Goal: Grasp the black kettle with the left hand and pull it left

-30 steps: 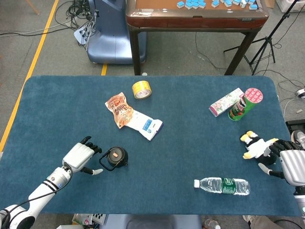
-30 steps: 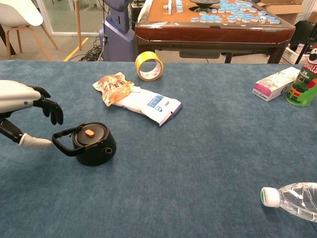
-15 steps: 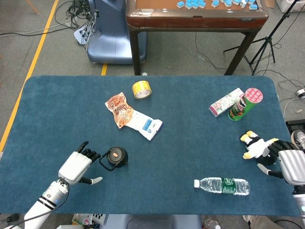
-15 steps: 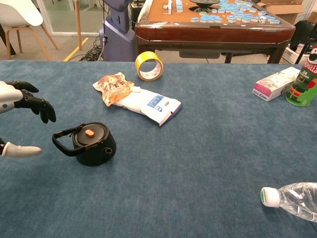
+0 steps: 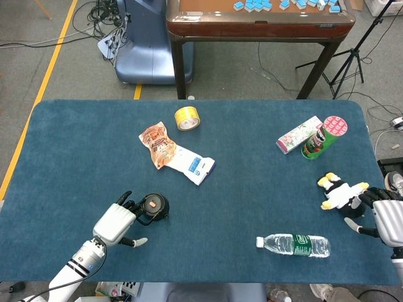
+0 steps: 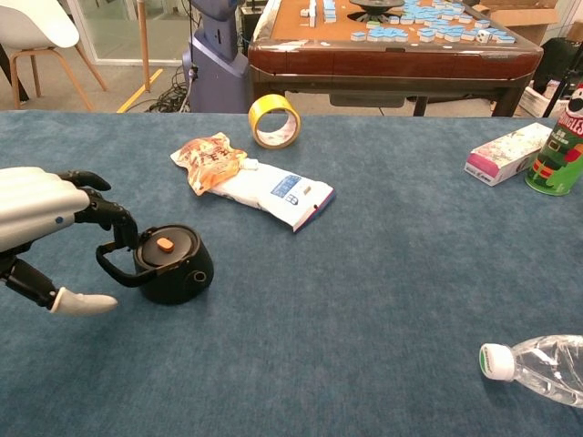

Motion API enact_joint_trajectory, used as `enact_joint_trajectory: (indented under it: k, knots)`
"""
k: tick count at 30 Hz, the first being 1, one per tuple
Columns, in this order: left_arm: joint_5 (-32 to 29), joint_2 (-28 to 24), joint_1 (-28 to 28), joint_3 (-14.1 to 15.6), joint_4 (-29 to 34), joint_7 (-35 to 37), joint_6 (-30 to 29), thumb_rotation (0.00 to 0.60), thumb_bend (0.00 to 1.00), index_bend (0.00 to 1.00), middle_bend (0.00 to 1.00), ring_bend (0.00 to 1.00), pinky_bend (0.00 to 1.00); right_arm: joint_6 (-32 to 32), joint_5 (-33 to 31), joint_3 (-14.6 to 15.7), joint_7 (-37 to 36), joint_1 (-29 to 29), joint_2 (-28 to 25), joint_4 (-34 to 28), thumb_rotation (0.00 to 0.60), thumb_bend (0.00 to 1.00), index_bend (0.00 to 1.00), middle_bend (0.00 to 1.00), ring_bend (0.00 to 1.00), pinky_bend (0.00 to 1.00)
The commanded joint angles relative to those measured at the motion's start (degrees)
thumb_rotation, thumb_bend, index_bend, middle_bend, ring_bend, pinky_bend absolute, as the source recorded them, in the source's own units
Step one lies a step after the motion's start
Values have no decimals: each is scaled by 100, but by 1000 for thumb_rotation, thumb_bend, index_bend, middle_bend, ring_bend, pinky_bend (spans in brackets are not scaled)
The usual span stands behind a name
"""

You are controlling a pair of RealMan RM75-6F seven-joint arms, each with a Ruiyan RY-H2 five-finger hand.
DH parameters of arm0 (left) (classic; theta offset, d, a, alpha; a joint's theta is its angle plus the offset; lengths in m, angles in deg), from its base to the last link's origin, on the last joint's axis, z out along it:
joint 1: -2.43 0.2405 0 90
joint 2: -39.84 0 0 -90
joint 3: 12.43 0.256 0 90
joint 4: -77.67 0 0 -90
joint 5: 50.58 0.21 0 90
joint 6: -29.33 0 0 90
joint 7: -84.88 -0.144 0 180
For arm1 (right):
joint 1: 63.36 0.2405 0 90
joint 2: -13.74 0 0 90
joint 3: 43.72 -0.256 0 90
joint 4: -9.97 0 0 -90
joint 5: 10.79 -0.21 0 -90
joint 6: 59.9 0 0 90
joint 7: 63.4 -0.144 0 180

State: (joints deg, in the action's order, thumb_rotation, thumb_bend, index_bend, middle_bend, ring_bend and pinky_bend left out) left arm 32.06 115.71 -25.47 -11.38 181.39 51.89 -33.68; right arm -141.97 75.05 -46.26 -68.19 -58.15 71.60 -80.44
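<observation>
Head view
Black kettle [image 5: 153,207]: sits on the blue bench [image 5: 252,189] toward the near-left, lid up, its looped handle pointing left.
Left hand [image 5: 116,224]: just left of the kettle, dark fingertips reaching over the handle; fingers spread, nothing gripped yet as far as this angle shows.
Right hand [image 5: 384,217]: at the bench's right edge beside a small black, white and yellow plush toy [image 5: 339,192]; whether it touches the toy or how its fingers lie, I cannot tell.
Bystanders: a water bottle [image 5: 295,245] lying well right of the kettle, snack packets [image 5: 177,155] behind it.

Chest view
Black kettle [image 6: 170,263]: upright, orange knob on the lid, spout toward the camera, handle [image 6: 118,264] arching out to the left.
Left hand [image 6: 50,228]: fingers [image 6: 109,217] curl above the top of the handle, thumb [image 6: 84,303] stretched low and in front; open around the loop, not clamped.

Step in hand
Judgement: closing the grasp on the handle.
Doing it well: bring the thumb under the loop and the fingers down over it so the bar sits deep in the hand, then close firmly before any pull.
Pull: draw straight left, low and level, so the kettle slides without tipping toward its spout.
Risk: a fingertip-only hold could slip off the thin bar, or swing the body round.
</observation>
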Motion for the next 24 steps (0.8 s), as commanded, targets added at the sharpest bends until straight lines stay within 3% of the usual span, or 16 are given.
enact_joint_trajectory:
  k: [1,24]
  knots:
    - [-42,69,-11,11,-15,-120,20,274,144,329,327,271,57,5,-5,-2,-14,-2,-3,9,600,179,541,460,282,277]
    - [-193,257,-100,107,-25,-495,189,278,143,342,331,272,57,43,-71,20,-106,-63,8,110,600,179,541,460,282,277]
